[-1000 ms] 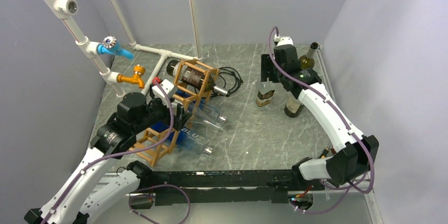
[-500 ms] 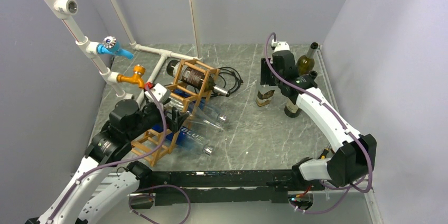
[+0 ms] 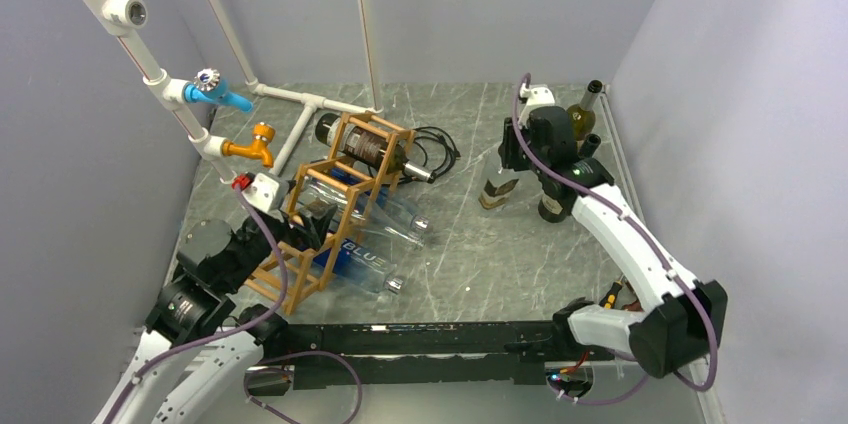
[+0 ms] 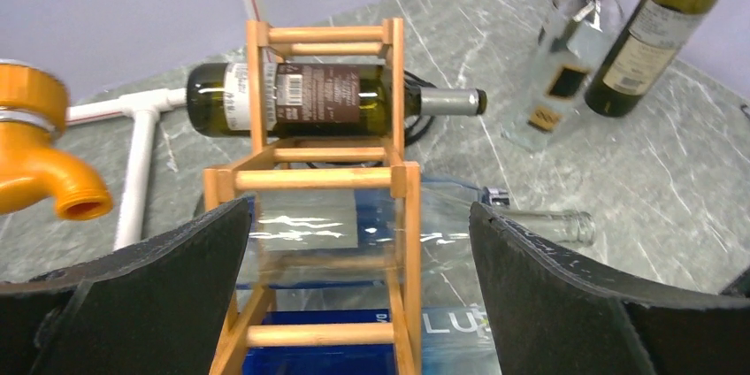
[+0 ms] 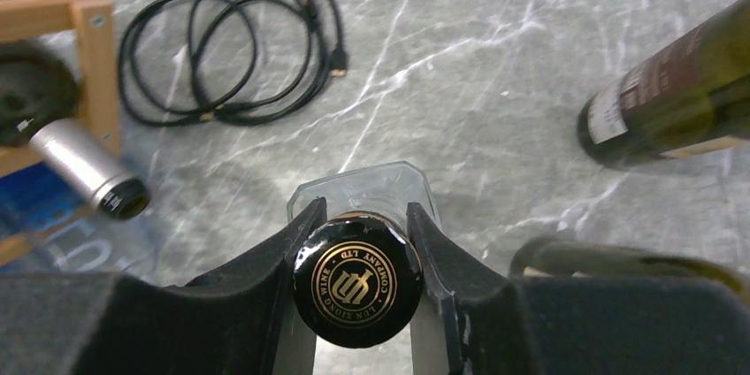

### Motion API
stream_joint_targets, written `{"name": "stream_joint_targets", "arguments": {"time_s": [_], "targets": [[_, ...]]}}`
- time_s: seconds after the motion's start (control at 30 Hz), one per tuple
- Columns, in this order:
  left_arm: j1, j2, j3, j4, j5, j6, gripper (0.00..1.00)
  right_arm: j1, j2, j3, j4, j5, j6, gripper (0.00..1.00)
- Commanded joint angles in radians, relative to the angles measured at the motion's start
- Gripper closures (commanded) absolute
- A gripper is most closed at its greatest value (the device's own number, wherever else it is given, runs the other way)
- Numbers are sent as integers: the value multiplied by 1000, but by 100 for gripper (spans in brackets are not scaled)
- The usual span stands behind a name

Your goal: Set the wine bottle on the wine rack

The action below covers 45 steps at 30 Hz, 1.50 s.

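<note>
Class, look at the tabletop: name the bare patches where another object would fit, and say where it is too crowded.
Bare marble lies mid-table, between the wine rack and the standing bottles, running forward to the black rail. Crowded: the left around the rack and white pipes, the cable coil behind it, the back right corner.

Four bottles (image 3: pixel 365 149) lay in one wine rack (image 3: pixel 300 279); one clear bottle (image 3: pixel 497 187) and two green bottles (image 3: pixel 582 119) stood at right; there were two taps (image 3: pixel 255 144) and one cable (image 3: pixel 437 149).

Coiled black cable (image 3: pixel 434 150), orange tap (image 3: pixel 254 144)
</note>
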Motion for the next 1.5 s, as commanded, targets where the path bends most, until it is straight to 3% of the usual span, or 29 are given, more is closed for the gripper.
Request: {"name": "stream_joint_targets", "arguments": {"time_s": [0.0,0.17,0.4,0.57,0.7,0.97,1.13,1.3,1.47], "targets": [[7,-36,-15,108,-86,-25,1,3,-131,-23,76,-175,82,100],[7,103,135,41,-8,-143,1,4,-190,51,14,-214,93,100],[7,373,368,19,246,-287,1,4,-273,165,-79,-311,143,100],[7,493,396,148,478,-337,1,4,-295,227,-93,-444,255,100],[-24,547,370,239,533,-379,4,5,-303,252,-68,-492,359,100],[-410,492,297,329,-36,-62,0,5,-304,250,49,-557,550,100],[-595,600,436,156,-235,131,0,5,-288,212,161,-663,663,100],[-679,653,452,102,-421,192,1,5,-283,194,233,-701,734,100],[-683,640,467,7,-561,165,0,6,-264,184,306,-765,783,100]]}}
